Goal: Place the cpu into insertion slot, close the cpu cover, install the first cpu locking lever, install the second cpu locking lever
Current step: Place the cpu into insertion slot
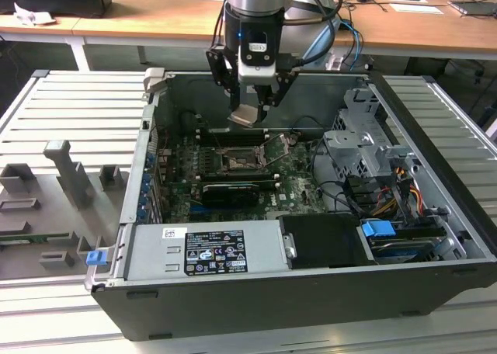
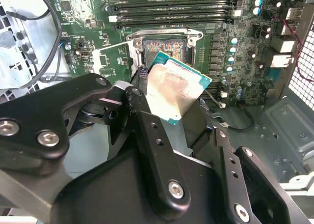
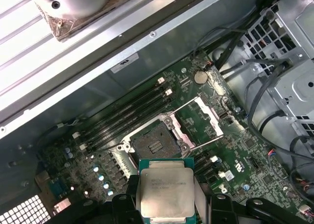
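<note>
In the exterior view my gripper [image 1: 251,108] hangs inside the open computer case, shut on the cpu [image 1: 244,116], a flat pale metal square held tilted above the motherboard. Both wrist views show the cpu [image 2: 172,93] [image 3: 164,190] clamped by its edges between the black fingers [image 2: 143,117]. The insertion slot [image 1: 236,162] [image 2: 165,50] [image 3: 152,146] lies bare just below and ahead of the chip, a dark square with a silvery rim. The cpu cover [image 3: 199,120] [image 2: 112,57] stands swung open beside the slot.
Long black memory slots [image 3: 125,117] run along both sides of the socket. A metal drive cage with cables [image 1: 371,154] fills the exterior view's right of the case. The power supply [image 1: 206,249] sits at the front. Case walls [image 1: 147,148] surround the board.
</note>
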You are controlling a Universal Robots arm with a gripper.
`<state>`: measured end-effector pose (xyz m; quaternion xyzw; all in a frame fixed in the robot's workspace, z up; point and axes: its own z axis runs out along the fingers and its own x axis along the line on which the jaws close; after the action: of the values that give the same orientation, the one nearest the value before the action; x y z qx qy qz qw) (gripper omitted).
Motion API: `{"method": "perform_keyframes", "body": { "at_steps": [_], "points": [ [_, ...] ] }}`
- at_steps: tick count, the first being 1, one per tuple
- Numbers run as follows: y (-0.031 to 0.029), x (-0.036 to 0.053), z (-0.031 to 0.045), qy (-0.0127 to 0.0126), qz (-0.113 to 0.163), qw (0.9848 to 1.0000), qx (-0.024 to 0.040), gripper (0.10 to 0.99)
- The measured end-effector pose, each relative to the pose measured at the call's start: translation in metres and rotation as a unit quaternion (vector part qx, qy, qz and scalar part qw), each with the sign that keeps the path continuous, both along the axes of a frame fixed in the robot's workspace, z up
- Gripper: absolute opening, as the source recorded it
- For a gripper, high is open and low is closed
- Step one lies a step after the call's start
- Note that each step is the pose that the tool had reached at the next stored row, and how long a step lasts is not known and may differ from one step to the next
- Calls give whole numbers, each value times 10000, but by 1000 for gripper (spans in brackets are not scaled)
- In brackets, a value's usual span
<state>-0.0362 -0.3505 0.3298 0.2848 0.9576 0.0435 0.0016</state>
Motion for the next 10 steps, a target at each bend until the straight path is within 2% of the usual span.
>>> {"method": "perform_keyframes", "body": {
  "at_steps": [10],
  "points": [
    [0,0,-20,3,-108,9999,0,529]
  ]
}}
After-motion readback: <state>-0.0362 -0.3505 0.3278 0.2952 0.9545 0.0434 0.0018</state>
